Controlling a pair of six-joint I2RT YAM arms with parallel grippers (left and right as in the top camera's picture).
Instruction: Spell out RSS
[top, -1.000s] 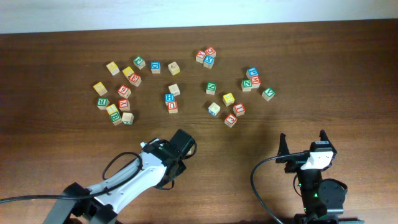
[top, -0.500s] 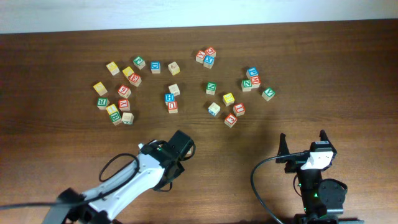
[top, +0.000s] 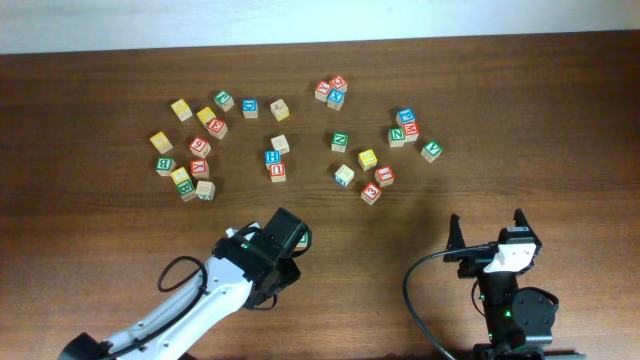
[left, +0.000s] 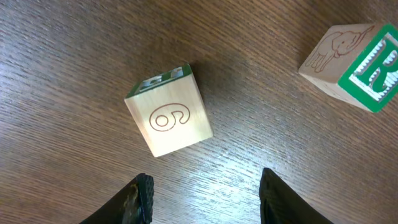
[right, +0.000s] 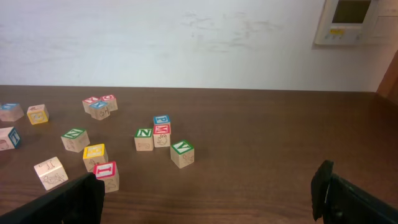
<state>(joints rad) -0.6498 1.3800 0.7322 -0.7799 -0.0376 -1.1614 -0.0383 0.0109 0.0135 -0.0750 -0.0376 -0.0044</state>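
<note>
- Overhead: the left gripper (top: 294, 236) hangs above the near table (top: 100, 250). The right gripper (top: 489, 228) sits near right, jaws spread. Yellow-faced cubes (top: 180, 108) lie in the far scatter, letters unreadable.
- Left wrist: jaws spread on nothing. A cube marked 6 (left: 169, 118) lies just beyond, the green-bordered R cube (left: 364, 65) far right.
- Right wrist: jaws wide, empty.

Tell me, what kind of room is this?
Probably a robot lab: two robot arms at a wooden table, letter cubes scattered on it, and a bare white wall with a small panel.
</note>
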